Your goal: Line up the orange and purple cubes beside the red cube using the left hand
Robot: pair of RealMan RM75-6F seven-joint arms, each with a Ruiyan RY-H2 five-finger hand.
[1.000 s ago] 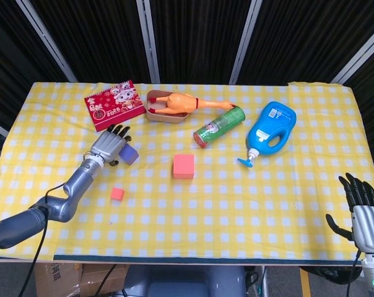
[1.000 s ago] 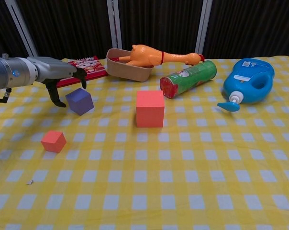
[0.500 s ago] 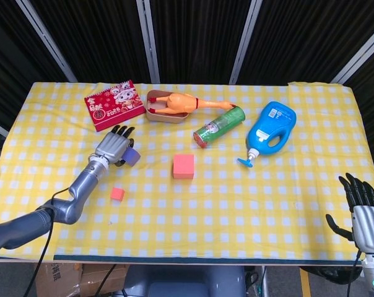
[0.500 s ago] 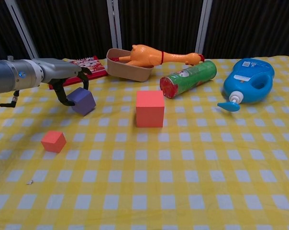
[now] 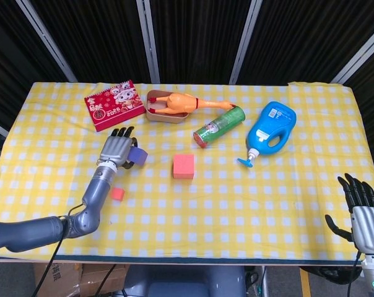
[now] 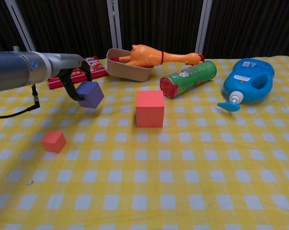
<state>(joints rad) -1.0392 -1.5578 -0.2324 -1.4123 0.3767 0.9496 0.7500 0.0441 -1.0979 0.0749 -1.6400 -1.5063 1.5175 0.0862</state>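
Chest view: left hand [image 6: 73,76] is gripping the purple cube [image 6: 90,94], lifting it clear of the counter [image 6: 183,182] at ten o'clock from the red cube [image 6: 150,108]. Next: setting it beside red; orange cube [image 6: 53,141] is waiting at seven o'clock.

In the head view the left hand [image 5: 117,150] covers only part of the purple cube [image 5: 137,156]. The right hand [image 5: 362,210] sits at the frame's lower right corner, its arm cut off, and is absent from the chest view. The red booklet [image 6: 72,76] lies partly behind the left arm there.
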